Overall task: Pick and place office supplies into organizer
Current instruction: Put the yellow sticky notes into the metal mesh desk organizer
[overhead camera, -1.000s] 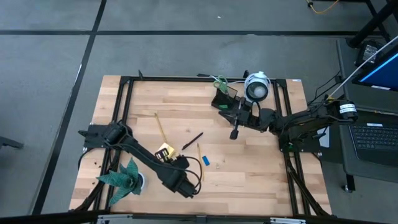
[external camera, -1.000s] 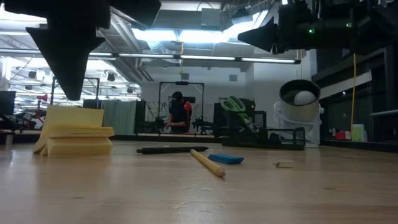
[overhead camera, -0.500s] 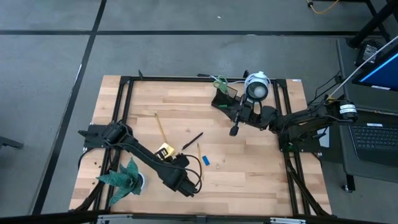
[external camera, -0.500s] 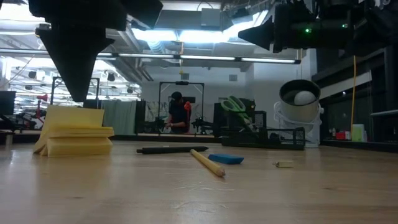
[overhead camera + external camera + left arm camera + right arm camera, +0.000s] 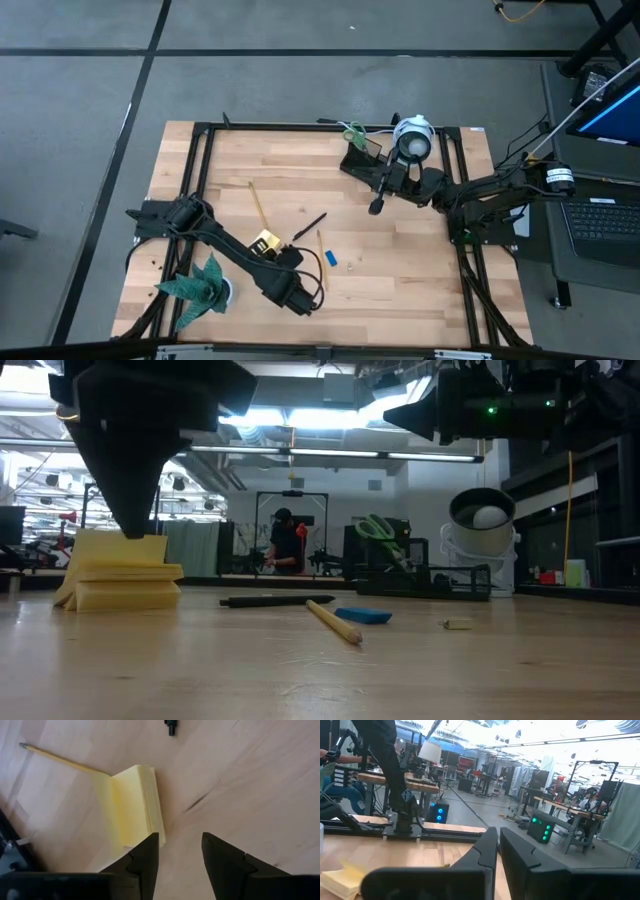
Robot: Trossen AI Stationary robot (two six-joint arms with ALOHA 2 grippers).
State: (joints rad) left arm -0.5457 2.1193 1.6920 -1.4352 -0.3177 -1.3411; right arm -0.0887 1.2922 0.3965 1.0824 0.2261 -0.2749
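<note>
High view, left gripper [image 5: 272, 252]: sits just at 4 o'clock of the sticky pad [image 5: 263, 241], nearer to it than a second ago.
High view, supplies: pen [image 5: 309, 226] lies at 2 o'clock of the pad, one pencil [image 5: 258, 204] at 12, the other pencil [image 5: 320, 246] and the blue block [image 5: 331, 257] at 3; none has moved.
High view, organizer [image 5: 360, 160]: at the table's far edge, scissors [image 5: 351, 131] standing in it.
High view, right gripper [image 5: 377, 208]: hangs at 5 o'clock of the organizer, slightly closer than before.
Low view, left gripper [image 5: 135, 525]: now lower, tip reaching the pad's [image 5: 118, 571] top.
Left wrist view, fingers [image 5: 146, 857]: now spread, nothing between them, one at the pad's [image 5: 131, 808] corner.
Right wrist view, fingers [image 5: 485, 852]: nearly pressed together, holding nothing.
</note>
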